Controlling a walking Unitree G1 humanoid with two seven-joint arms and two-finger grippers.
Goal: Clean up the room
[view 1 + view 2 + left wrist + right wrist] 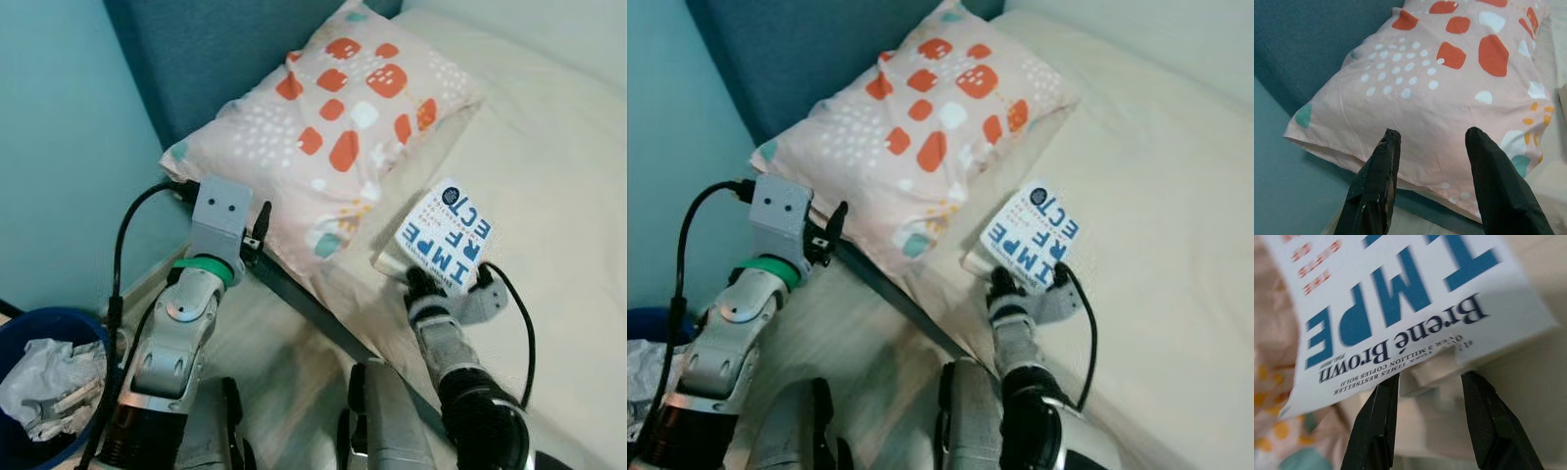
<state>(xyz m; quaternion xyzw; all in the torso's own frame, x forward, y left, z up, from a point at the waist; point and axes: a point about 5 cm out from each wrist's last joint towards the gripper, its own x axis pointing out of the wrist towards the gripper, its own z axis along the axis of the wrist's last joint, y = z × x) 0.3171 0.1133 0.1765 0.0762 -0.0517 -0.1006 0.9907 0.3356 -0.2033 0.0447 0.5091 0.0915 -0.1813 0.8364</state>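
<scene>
A white book (446, 235) with big blue letters lies tilted on the cream bed (558, 166), just beside a pink pillow (323, 117) with orange patches. My right gripper (426, 281) is at the book's near edge. In the right wrist view its fingers (1376, 431) flank the book's page block (1427, 374) under the cover, still open. My left gripper (257, 230) is held open at the pillow's near corner, and in the left wrist view the pillow (1449, 88) lies just past its two spread fingertips (1386, 147).
A blue bin (44, 328) holding crumpled paper stands on the floor at the lower left. A dark blue headboard (216, 49) and a teal wall (59, 147) rise behind the pillow. The dark bed rail (304, 304) runs diagonally between my arms.
</scene>
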